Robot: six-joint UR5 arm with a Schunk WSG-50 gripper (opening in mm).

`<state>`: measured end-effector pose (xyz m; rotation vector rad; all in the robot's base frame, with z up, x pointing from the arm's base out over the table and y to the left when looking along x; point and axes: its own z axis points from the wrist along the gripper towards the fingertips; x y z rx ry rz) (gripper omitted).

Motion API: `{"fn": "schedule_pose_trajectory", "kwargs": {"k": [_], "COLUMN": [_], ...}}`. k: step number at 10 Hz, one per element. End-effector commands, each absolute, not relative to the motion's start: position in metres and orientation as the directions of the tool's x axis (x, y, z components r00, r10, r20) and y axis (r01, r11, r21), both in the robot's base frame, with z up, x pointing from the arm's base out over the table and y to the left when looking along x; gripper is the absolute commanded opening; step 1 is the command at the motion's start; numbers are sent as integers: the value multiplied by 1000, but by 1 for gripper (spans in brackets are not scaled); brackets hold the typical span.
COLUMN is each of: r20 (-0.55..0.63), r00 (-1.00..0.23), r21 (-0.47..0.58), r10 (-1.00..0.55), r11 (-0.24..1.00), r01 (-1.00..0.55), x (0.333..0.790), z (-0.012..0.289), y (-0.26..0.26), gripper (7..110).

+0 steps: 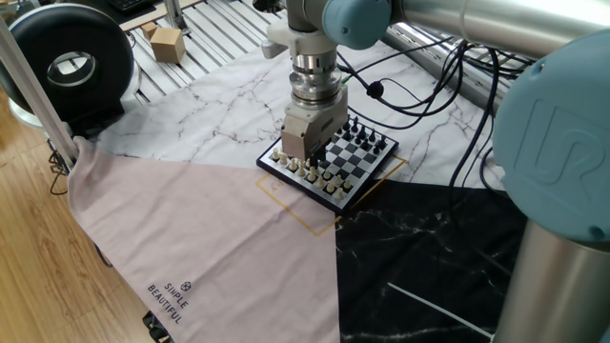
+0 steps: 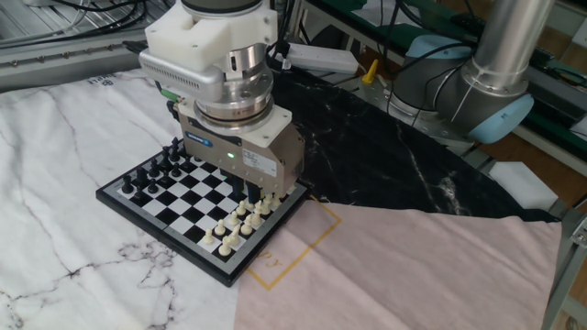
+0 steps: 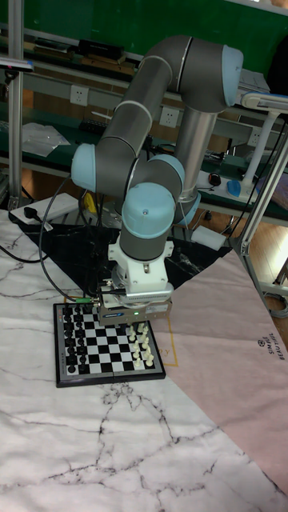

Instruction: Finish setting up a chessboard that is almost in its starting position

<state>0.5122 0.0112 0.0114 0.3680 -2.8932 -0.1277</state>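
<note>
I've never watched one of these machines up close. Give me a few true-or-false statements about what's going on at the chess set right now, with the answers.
1. The gripper is down over the cream pieces' side of the chessboard. True.
2. The chessboard lies on the pink cloth. False: it lies on the white marbled cloth.
3. The black pieces stand on the side of the board away from the gripper. True.
4. A thin orange square outline shows beside the board. True.
5. A cardboard box sits on the board. False: it sits far off, past the cloth.
</note>
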Motion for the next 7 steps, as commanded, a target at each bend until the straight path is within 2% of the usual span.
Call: {"fn": "schedule_pose_trajectory", "kwargs": {"k": [1, 7], "r20": [224, 232], "r00": [-936, -937], "r21": [124, 142], "r10": [-271, -261], "r11": [961, 962], "r01": [-248, -233], "x": [509, 511], "z": [9, 14], "y": [7, 17], "gripper": [22, 22]}}
